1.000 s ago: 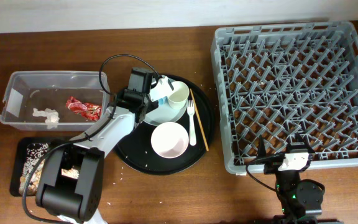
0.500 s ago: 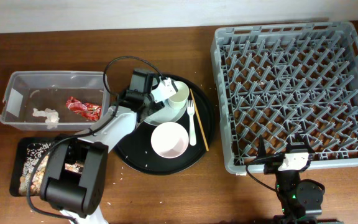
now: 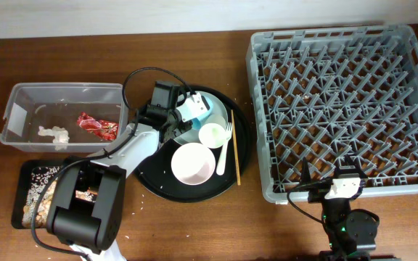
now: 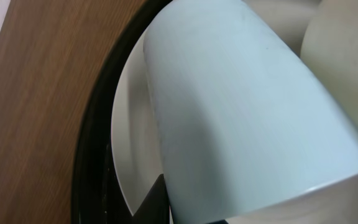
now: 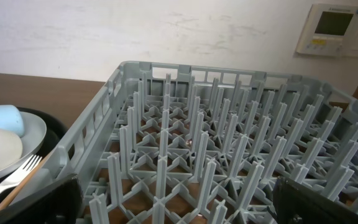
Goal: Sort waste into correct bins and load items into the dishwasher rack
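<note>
A: Left gripper (image 3: 191,109) is over the round black tray (image 3: 145,180), pinching the light blue cup (image 3: 202,111) at the tray's twelve o'clock. The cup is tipped on its side above the pale plate (image 3: 186,130)!
B: Wrist view is nearly all cup, with one dark finger (image 4: 154,202) against it. Cream cup (image 3: 212,135)?
A: Tipped on its side, two o'clock off the tray's centre. White bowl (image 3: 192,163) at six, white fork (image 3: 226,142) and wooden stick (image 3: 236,145) side by side at three.
B: Right gripper (image 5: 176,183)?
A: Spread wide at the six o'clock edge of the dishwasher rack (image 3: 339,94).
B: Bins?
A: Clear tub (image 3: 20,98) at the round tray's nine o'clock, red wrapper (image 3: 96,126) and white tissue (image 3: 53,133) inside. Black tray (image 3: 25,166) at eight, holding rice scraps (image 3: 43,174).
</note>
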### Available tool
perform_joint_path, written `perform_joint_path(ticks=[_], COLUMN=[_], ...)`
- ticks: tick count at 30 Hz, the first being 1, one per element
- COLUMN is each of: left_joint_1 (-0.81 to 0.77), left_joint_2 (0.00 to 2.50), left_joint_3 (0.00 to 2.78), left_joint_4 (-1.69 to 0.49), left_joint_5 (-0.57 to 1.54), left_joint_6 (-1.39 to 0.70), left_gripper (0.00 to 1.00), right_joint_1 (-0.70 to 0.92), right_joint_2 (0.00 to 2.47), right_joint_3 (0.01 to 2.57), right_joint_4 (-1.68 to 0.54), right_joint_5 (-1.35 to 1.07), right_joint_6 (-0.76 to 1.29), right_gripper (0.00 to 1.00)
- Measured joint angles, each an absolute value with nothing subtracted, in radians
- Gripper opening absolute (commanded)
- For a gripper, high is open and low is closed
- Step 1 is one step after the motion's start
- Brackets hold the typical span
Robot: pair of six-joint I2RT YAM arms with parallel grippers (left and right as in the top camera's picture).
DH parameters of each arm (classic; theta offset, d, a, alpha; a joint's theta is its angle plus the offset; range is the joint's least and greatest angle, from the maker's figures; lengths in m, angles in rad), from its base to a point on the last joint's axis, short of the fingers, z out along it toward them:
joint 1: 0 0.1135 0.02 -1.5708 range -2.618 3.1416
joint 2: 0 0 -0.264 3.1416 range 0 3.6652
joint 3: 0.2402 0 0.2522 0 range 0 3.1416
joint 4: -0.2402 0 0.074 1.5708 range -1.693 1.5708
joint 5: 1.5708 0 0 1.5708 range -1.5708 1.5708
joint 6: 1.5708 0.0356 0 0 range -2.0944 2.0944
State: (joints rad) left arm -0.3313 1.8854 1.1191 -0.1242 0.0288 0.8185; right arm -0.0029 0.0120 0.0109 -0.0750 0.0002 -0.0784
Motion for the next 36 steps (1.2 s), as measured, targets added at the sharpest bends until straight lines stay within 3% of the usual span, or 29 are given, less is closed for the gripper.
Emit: perform_joint_path(ticks=[1, 6, 11, 22, 31, 36], left_joint_1=[-0.331, -0.332, -0.331, -0.332, -0.328, -0.179], left_joint_2=[1.885, 1.86, 1.777, 1.529, 1.51, 1.512], left_joint_3=[1.119, 1.13, 1.133, 1.134, 1.326, 1.33], left_joint_4=[-0.123, -0.131, -0.319, -0.525, -1.141, -1.31], left_joint_5=[0.03, 0.035, 0.035, 0.038, -0.018, -0.022], left_joint_6=[0.818, 0.782, 0.749, 0.373, 0.019, -0.002], left_gripper=[0.0, 0.0, 0.0, 0.01, 0.01, 0.01], right_joint_1=[-0.003, -0.003, -0.003, -0.003, -0.003, -0.003], right_joint_2=[0.012, 0.012, 0.012, 0.012, 0.012, 0.012], right_joint_3=[0.011, 0.011, 0.011, 0.011, 0.011, 0.011], right_joint_4=[-0.075, -0.075, -0.075, -0.075, -0.075, -0.075], right_joint_5=[0.0, 0.001, 0.001, 0.001, 0.0, 0.0], right_joint_6=[-0.078, -0.079, -0.078, -0.079, -0.078, -0.078], right_gripper=[0.99, 0.99, 0.99, 0.99, 0.99, 0.99])
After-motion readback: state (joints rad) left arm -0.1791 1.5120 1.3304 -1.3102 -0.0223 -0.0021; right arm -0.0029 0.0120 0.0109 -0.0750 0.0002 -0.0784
